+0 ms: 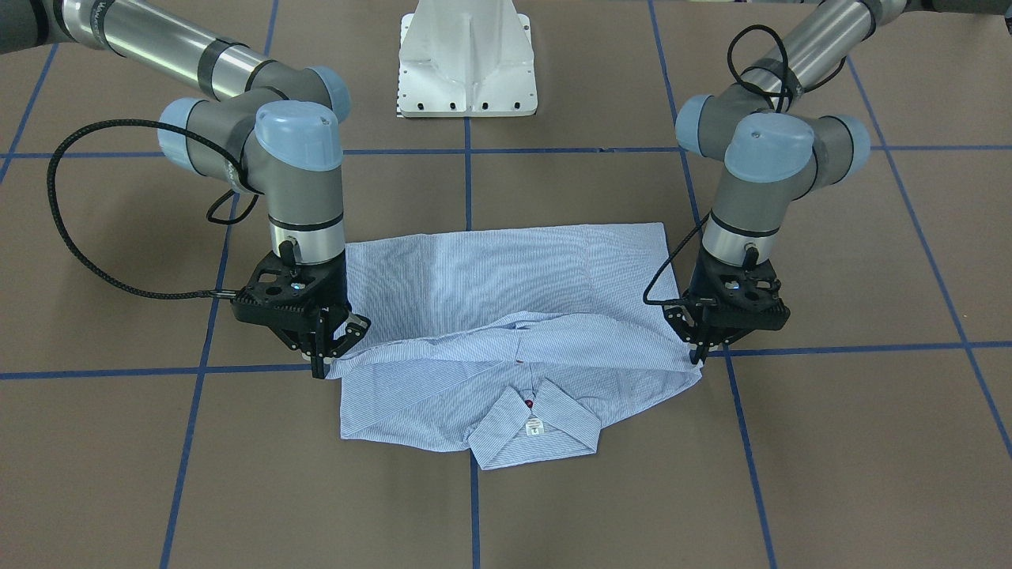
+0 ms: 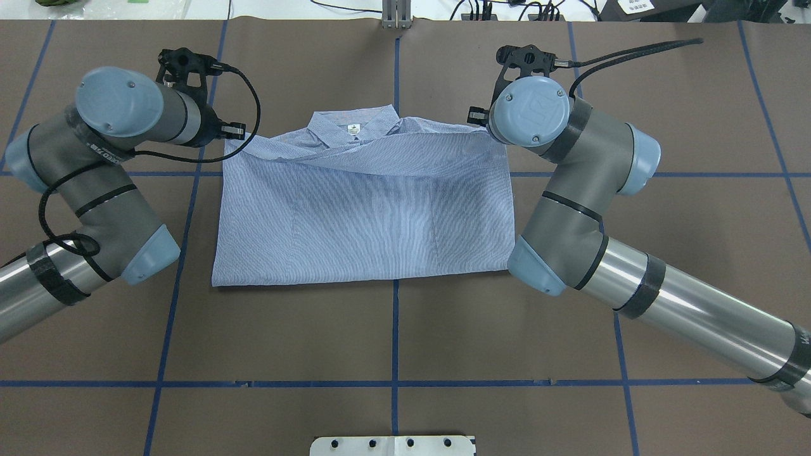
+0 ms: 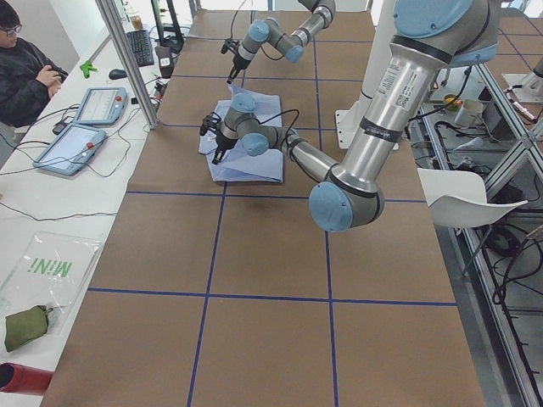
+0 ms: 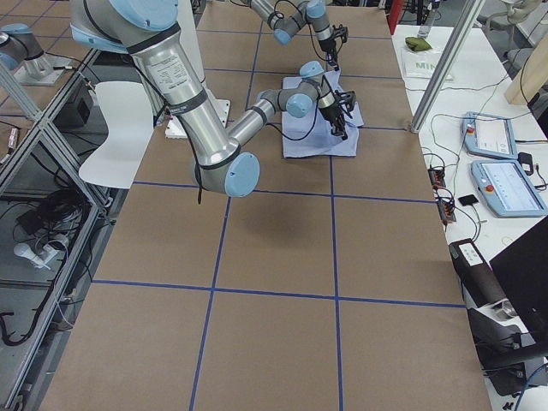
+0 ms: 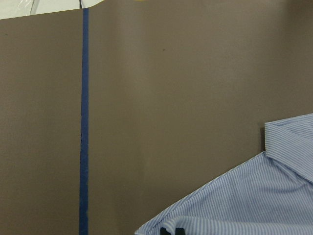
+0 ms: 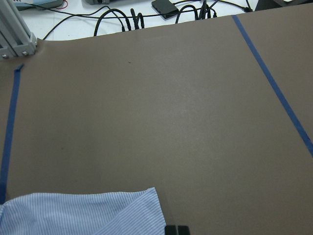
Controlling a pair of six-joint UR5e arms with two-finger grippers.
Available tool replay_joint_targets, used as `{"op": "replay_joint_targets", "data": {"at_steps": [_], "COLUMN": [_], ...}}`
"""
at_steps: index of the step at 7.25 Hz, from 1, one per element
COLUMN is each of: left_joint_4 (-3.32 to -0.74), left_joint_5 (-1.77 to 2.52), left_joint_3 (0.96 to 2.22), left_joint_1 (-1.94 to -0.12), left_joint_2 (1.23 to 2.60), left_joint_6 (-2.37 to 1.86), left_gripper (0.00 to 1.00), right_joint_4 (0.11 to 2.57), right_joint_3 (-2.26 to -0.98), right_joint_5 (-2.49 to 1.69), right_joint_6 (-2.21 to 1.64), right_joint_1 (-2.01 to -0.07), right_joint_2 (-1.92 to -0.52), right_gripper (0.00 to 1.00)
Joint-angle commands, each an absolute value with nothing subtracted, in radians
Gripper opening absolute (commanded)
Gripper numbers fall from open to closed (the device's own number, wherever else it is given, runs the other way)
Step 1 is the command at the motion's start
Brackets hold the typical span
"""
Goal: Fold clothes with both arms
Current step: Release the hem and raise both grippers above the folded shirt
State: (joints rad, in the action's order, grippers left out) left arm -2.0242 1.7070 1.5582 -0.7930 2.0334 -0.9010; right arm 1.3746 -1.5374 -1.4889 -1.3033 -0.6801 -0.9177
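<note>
The light blue-and-white striped shirt [image 1: 506,276] lies on the brown table, collar [image 1: 538,431] and white neck tag away from the robot's base. Its lower part is doubled over toward the collar, and the folded edge stretches between the two grippers. At that edge's corner, my left gripper [image 1: 696,357] points down and is shut on the cloth; the left wrist view shows its tips [image 5: 171,230] sunk in striped fabric [image 5: 254,200]. My right gripper [image 1: 320,365] is shut on the opposite corner. Its closed tips [image 6: 176,229] show beside the shirt's edge [image 6: 83,213] in the right wrist view.
The white pedestal base [image 1: 466,63] stands behind the shirt. Blue tape lines [image 1: 466,190] grid the brown table top. Beyond the table's far edge run cables [image 6: 122,19], a side bench with control tablets [image 3: 76,144], and a seated person [image 3: 25,68].
</note>
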Motion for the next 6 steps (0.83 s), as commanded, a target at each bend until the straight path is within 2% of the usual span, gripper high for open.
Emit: {"op": "replay_joint_targets", "data": {"at_steps": [1,3,6], "left_joint_4": [-2.026,-2.022,-2.025], "left_joint_5": [1.707,1.71,1.71], "left_joint_3": [1.555,1.552,1.528], "left_joint_1": [-0.795,-0.81,-0.813], "left_joint_2": [2.034,2.055,2.06], "left_joint_6": [-0.894,-0.844,-0.844], "left_gripper": [0.0,0.0,0.0], "right_joint_4": [1.37,1.37,1.367], "right_joint_3": [-1.513,-1.506,-1.407], "right_joint_5": [-1.496,-1.502,-1.549], "right_joint_6": [-1.293,-1.284,-1.261], "right_joint_1": [-0.689,-0.693,-0.721], "right_joint_2": [-0.896,-0.887,-0.825], "right_gripper": [0.0,0.0,0.0]}}
